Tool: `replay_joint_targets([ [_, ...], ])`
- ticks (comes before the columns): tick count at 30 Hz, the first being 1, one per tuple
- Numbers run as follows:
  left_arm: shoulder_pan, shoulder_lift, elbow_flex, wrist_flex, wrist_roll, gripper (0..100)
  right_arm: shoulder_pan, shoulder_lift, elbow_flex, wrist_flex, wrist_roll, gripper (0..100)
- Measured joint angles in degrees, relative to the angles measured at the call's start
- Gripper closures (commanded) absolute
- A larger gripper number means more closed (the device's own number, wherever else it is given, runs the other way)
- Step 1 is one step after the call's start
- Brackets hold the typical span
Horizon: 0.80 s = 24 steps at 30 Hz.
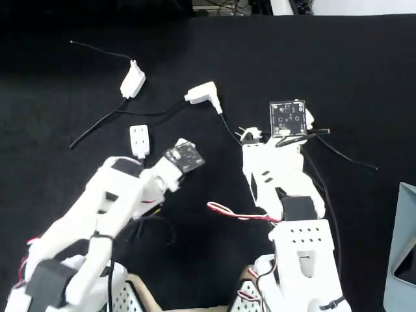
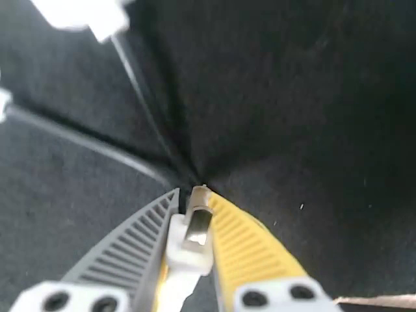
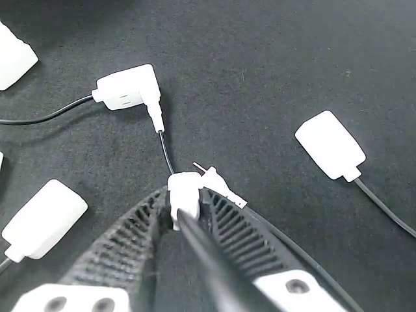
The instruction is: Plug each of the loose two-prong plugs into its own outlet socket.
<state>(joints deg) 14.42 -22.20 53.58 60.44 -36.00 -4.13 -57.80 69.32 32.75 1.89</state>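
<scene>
My left gripper [image 2: 192,195] is shut on a white two-prong plug [image 2: 188,250], whose metal prong shows between the grey and yellow fingers. In the high view it hovers on the near side of a flat white outlet socket [image 1: 140,139]. My right gripper [image 3: 186,193] is shut on another white plug [image 3: 184,190] with its two prongs [image 3: 222,185] sticking out sideways. That plug [image 1: 249,136] hangs at mid table, just below an angled white socket [image 1: 202,92] on a black cable. A further white socket [image 1: 132,82] lies at the back left.
Thin black cables [image 1: 104,118] cross the black cloth between the sockets. More white socket blocks [image 3: 329,143] [image 3: 43,217] lie on either side of the right gripper. A grey bin [image 1: 403,260] stands at the right edge. A red and white wire [image 1: 234,214] loops between the arms.
</scene>
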Motion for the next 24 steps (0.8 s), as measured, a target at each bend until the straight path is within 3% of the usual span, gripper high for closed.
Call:
replay_joint_targets([
  [4, -3.5, -4.7, 0.4, 0.1, -0.8, 78, 0.0, 0.0, 0.0, 0.0, 0.0, 98.6],
  [7, -6.2, -8.3, -0.6, 0.1, 3.3, 67, 0.0, 0.0, 0.0, 0.0, 0.0, 98.6],
  [13, -6.3, -10.7, -5.0, -2.6, 16.2, 69, 0.0, 0.0, 0.0, 0.0, 0.0, 98.6],
  [24, -4.0, 4.6, -5.4, -23.6, 21.9, 69, 0.0, 0.0, 0.0, 0.0, 0.0, 98.6],
])
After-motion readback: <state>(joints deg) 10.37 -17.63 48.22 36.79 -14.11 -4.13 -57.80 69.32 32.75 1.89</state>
